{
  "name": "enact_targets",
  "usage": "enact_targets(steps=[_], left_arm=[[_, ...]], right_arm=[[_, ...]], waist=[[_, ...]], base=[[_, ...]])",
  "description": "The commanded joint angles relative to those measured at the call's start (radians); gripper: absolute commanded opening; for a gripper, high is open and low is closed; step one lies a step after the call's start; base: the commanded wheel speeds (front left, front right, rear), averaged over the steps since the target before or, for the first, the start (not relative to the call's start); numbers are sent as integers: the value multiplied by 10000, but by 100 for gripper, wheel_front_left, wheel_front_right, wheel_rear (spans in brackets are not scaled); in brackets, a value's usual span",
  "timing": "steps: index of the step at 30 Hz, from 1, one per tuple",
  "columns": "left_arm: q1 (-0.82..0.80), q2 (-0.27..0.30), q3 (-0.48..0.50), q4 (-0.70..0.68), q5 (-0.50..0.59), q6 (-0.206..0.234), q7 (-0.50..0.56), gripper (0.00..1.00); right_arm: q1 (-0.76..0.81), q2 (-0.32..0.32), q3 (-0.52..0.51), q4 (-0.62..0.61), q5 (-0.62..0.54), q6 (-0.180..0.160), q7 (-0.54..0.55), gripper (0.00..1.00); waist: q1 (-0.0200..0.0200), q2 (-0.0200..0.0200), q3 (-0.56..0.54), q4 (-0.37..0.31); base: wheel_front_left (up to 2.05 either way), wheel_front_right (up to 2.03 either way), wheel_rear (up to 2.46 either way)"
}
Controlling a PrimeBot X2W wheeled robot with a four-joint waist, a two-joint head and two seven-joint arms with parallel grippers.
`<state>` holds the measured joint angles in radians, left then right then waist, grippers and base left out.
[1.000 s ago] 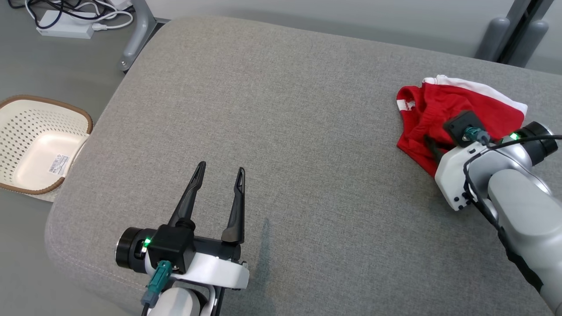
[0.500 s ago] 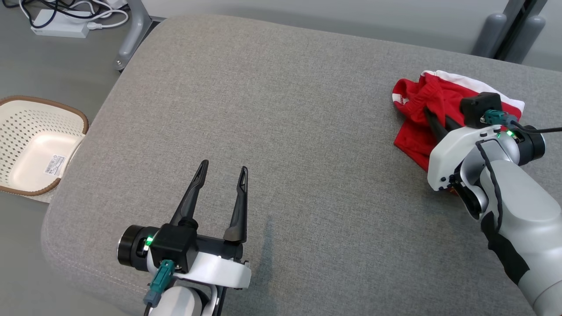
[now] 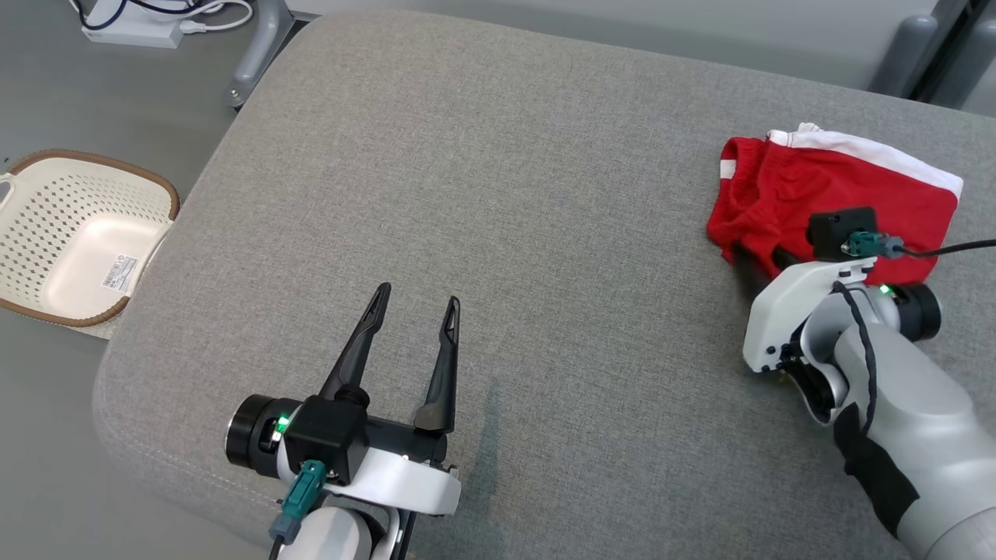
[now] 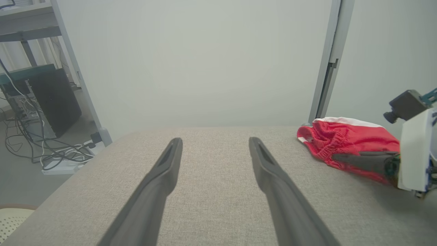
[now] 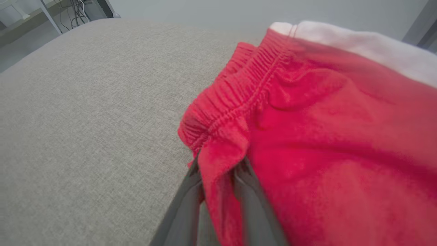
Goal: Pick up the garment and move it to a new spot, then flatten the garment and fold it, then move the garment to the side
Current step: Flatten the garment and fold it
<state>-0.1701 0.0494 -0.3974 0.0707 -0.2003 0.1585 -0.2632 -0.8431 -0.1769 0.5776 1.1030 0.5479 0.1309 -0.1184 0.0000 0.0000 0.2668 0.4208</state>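
Garment [image 3: 836,187], red shorts w/ a white band, is laid crumpled at the far right of the grey cushion [image 3: 498,194], near its right edge. In the head view the long axis is seen running left-right, the right end tilted a bit nearer the robot. The elastic waistband end is pointed to the robot's left, toward the cushion's middle, and the white band is set along the far edge. A fold of red cloth just beside the waistband is between the fingers of the R hand [image 5: 218,164], at the garment's near-left corner; the hand is opening around that fold. The L hand [image 3: 418,295] is held high over the cushion's near-left part, well apart from the garment, fingers spread wide w/ nothing between them. A pale basket [image 3: 47,194] is seen on the floor left of the cushion.
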Motion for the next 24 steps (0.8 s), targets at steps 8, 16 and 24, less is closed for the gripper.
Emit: enact_targets(steps=[8,16,24], left_arm=[[-21,32,53,105,4,19,-13,100],[164,35,483,134,291,-134,-13,100],[390,32,1001,57,504,-341,-11,100]], right_arm=[[339,8,352,-822,1331,-2,42,100],[354,-575,1007,-1976,1841,-2,-494,100],[687,-1609,915,-2956,1031,-2,-1333,100]], waist=[[0,0,-210,-275],[0,0,-782,-1099],[0,0,-1349,-2051]], base=[[0,0,0],[0,0,0],[0,0,0]])
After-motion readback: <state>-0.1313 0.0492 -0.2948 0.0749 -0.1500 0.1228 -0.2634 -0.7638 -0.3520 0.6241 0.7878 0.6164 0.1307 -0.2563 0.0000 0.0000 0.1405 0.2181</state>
